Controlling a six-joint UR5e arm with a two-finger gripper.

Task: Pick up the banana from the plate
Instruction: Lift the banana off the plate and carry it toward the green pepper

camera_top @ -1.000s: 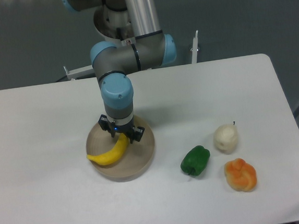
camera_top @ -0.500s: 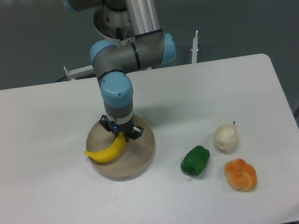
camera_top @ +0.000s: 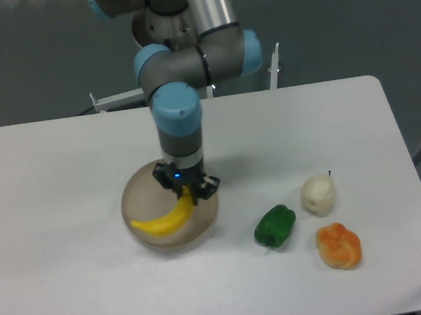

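The bright yellow banana (camera_top: pixel 164 218) hangs by its right end from my gripper (camera_top: pixel 188 192), which is shut on it. It is lifted a little above the round beige plate (camera_top: pixel 142 200) and casts a shadow on it. The banana's free end points down and to the left, over the plate's front left part. The plate sits on the white table left of centre, directly under the gripper. The fingertips are partly hidden by the banana's end.
A green bell pepper (camera_top: pixel 275 225) lies right of the plate. A whitish round fruit (camera_top: pixel 318 194) and a lumpy orange fruit (camera_top: pixel 339 245) lie further right. The table's (camera_top: pixel 64 170) right edge is near the orange fruit.
The gripper has moved right and slightly up with the banana held in it. The banana has come off the plate's left rim and now hangs over the plate.
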